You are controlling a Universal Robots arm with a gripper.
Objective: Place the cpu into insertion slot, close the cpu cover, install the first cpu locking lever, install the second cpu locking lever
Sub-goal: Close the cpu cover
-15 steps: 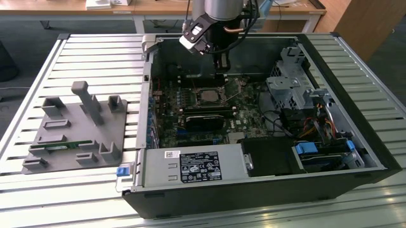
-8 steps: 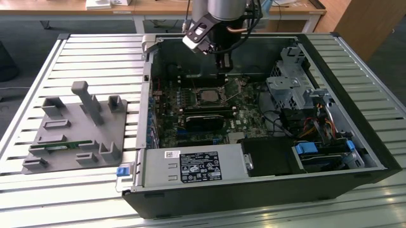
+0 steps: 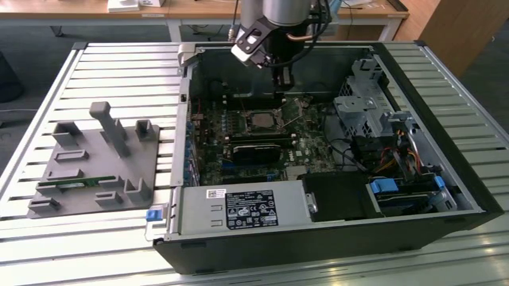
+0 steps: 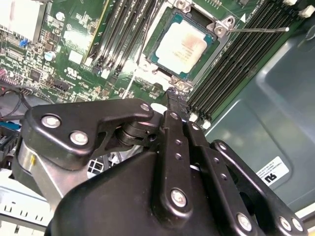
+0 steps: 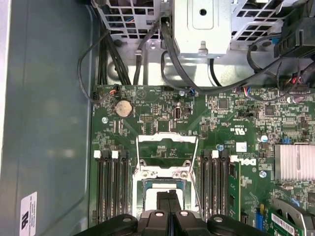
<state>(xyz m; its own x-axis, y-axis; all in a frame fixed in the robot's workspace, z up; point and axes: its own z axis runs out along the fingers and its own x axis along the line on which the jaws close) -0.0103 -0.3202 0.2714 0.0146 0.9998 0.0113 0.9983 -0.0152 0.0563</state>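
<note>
Cpu (image 4: 179,44) lies in the insertion slot (image 5: 162,174), cpu cover (image 5: 167,147) raised open. The hand (image 3: 282,83) hovers nearby in the exterior view's upper centre, fingers narrow, empty.

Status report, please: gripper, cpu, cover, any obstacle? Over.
Gripper shut, holding nothing, over the insertion slot. Cpu seated in it. Cpu cover open, locking lever unlatched. No obstacle seen.

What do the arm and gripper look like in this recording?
The arm is a silver-grey tube with dark cables looping beside its wrist. The gripper is black: jointed linkage bars fastened with silver screws, narrowing to a slim tip.
</note>
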